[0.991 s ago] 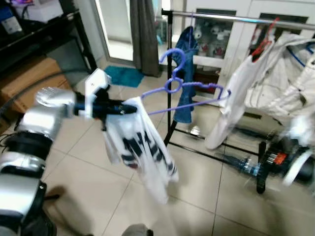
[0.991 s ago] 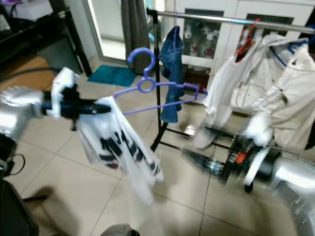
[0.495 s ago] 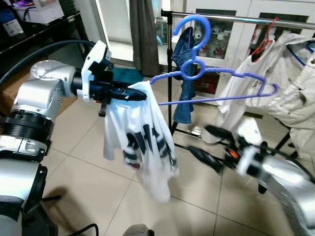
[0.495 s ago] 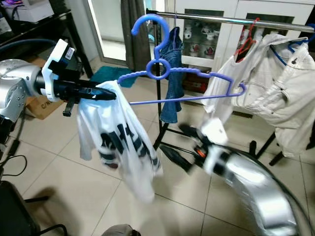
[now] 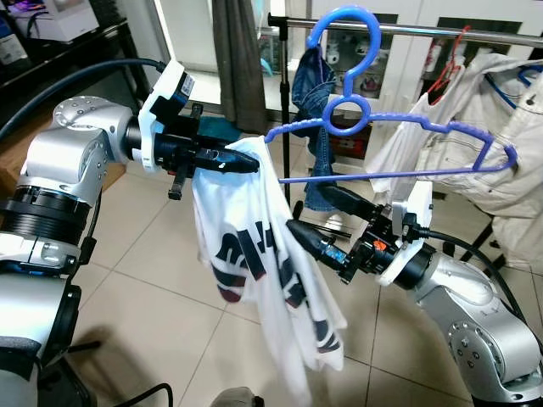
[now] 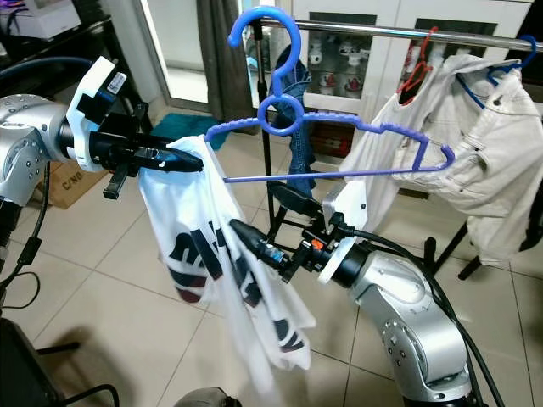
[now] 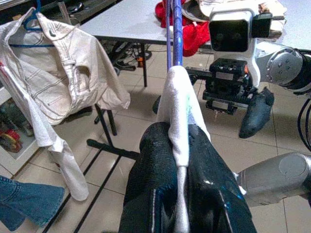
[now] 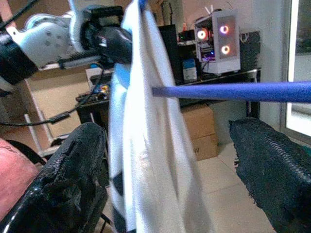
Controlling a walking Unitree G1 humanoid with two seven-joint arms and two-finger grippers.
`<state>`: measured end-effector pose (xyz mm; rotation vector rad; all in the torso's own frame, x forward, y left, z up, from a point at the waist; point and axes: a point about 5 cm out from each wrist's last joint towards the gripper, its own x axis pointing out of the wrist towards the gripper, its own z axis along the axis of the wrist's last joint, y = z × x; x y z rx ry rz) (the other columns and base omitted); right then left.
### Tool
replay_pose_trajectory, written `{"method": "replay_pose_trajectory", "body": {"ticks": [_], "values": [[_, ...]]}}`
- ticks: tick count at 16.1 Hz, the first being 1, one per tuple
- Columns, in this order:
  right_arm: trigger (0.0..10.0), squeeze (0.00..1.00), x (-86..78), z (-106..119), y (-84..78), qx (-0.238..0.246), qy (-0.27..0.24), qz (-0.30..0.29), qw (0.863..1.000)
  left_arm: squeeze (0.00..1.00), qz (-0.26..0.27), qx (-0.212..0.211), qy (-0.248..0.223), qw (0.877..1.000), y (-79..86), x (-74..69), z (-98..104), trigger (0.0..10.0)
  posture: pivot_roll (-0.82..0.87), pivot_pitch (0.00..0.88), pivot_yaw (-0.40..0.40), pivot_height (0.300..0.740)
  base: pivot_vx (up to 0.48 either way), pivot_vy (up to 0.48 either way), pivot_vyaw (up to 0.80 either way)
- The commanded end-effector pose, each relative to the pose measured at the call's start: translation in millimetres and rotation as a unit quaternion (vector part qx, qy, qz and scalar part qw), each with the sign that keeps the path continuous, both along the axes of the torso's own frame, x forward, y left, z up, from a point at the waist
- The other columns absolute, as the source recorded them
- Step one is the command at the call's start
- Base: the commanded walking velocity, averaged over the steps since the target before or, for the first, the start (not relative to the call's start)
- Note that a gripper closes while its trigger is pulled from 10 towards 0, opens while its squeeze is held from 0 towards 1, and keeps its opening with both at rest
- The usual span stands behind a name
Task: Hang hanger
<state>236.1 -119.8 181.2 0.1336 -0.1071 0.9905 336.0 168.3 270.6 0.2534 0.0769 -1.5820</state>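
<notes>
Blue hanger (image 5: 373, 140) sits below the rail (image 5: 441, 30), not hooked. Our left end effector (image 5: 242, 165) is clamped on the white shirt (image 5: 254, 271) at its shoulder; right end effector (image 6: 271, 227) gapes beneath, empty. Next: we lift the hook over the rail.

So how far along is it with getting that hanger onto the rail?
Done: the white shirt hangs from one end of the blue hanger, which is lifted near rail height. In hand: the left gripper clamps that shirt-covered end, while the right gripper reaches under the bar, jaws open. Left: hooking it over the rail.
</notes>
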Motion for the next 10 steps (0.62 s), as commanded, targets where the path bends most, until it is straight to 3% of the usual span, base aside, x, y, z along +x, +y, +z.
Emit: {"method": "replay_pose_trajectory", "body": {"ticks": [1,4,7,10], "values": [[10.0,0.00,-2.7,8,5.5,0.013,-0.010,0.028,0.999,0.00,0.003,-0.008,-0.024,1.000,2.6,-0.1,14,0.0,0.16,0.034,0.116,0.740,0.000,0.000,0.00],[10.0,0.00,-7.4,10,10.4,0.017,-0.008,0.064,0.998,0.00,0.007,-0.016,-0.025,1.000,-0.6,1.5,15,0.0,0.16,0.033,0.116,0.740,0.000,0.000,0.00],[10.0,0.00,-5.9,1,19.6,-0.011,0.003,0.087,0.996,0.00,0.005,-0.022,-0.025,0.999,-4.2,2.1,15,0.0,0.16,0.034,0.117,0.740,0.000,0.000,0.00],[10.0,0.00,14.6,-2,24.2,-0.030,0.001,0.041,0.999,0.00,-0.002,-0.017,-0.020,1.000,-5.7,0.4,13,0.0,0.17,0.033,0.114,0.740,0.000,0.000,0.00]]}}
